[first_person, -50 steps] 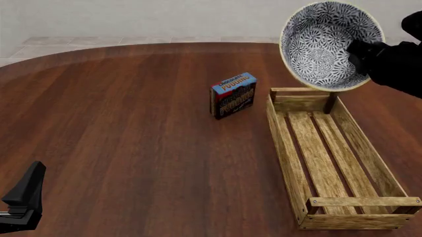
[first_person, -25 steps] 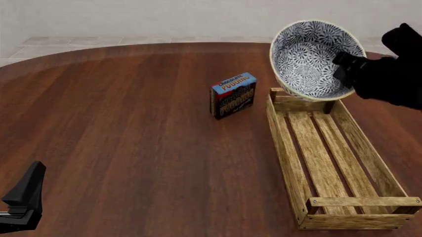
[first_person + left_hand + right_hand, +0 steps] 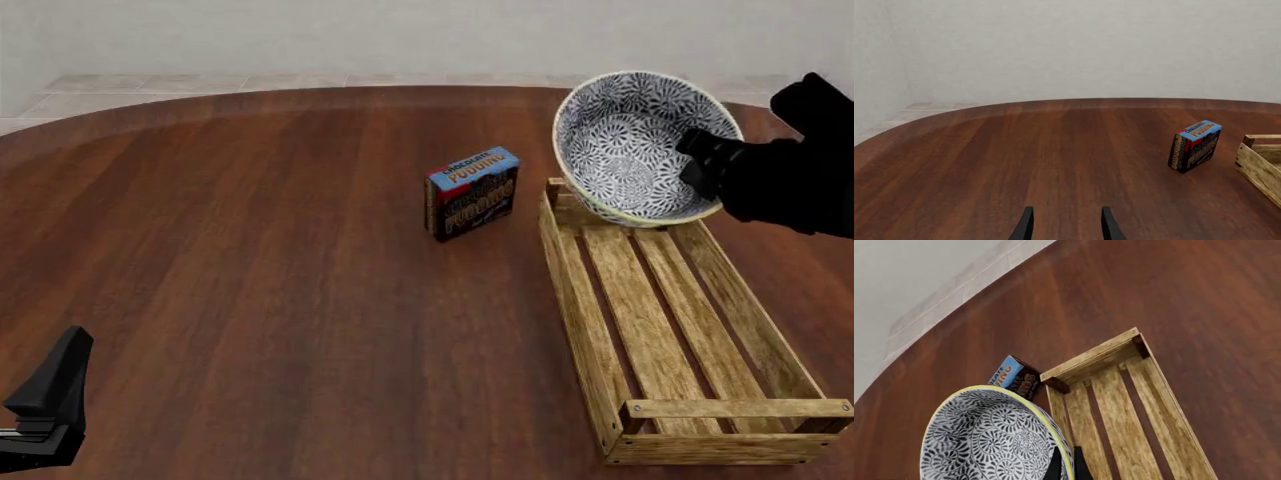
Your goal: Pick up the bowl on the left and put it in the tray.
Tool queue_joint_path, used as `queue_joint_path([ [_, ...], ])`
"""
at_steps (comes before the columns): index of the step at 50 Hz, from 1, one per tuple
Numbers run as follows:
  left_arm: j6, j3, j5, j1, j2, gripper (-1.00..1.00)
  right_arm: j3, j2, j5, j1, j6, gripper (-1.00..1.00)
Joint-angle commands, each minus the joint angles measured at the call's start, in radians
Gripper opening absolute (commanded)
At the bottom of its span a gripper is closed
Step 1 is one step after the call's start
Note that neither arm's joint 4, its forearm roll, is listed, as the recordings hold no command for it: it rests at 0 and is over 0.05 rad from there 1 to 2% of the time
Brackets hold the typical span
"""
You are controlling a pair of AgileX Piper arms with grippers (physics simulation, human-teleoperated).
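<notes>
Bowl [image 3: 638, 145] pinched at rim by right gripper [image 3: 710, 160], tilted, probably just above tray [image 3: 567, 300] far end, upper right; left gripper [image 3: 1064, 226] open, empty.

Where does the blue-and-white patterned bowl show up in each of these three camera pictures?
Front view: the round blue-and-white floral ceramic bowl is upper right, tilted, over the far end of the long light-wood slatted tray.
Left wrist view: not in it.
Right wrist view: lower left.
Shared landmark: the small blue-topped pudding box, beside the tray.
</notes>
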Motion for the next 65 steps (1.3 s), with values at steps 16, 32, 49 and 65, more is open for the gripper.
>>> queue_joint_path([
  [16, 0.0, 0.0, 0.0, 0.0, 0.0, 1.0, 0.057, 0.015, 0.026, -0.045, -0.045, -1.0],
  [32, 0.0, 0.0, 0.0, 0.0, 0.0, 1.0, 0.12, 0.025, -0.02, -0.06, -0.035, -1.0],
  [49, 0.0, 0.0, 0.0, 0.0, 0.0, 1.0, 0.177, 0.048, -0.08, -0.076, -0.004, -1.0],
  [65, 0.0, 0.0, 0.0, 0.0, 0.0, 1.0, 0.221, 0.047, -0.117, -0.085, 0.01, -1.0],
])
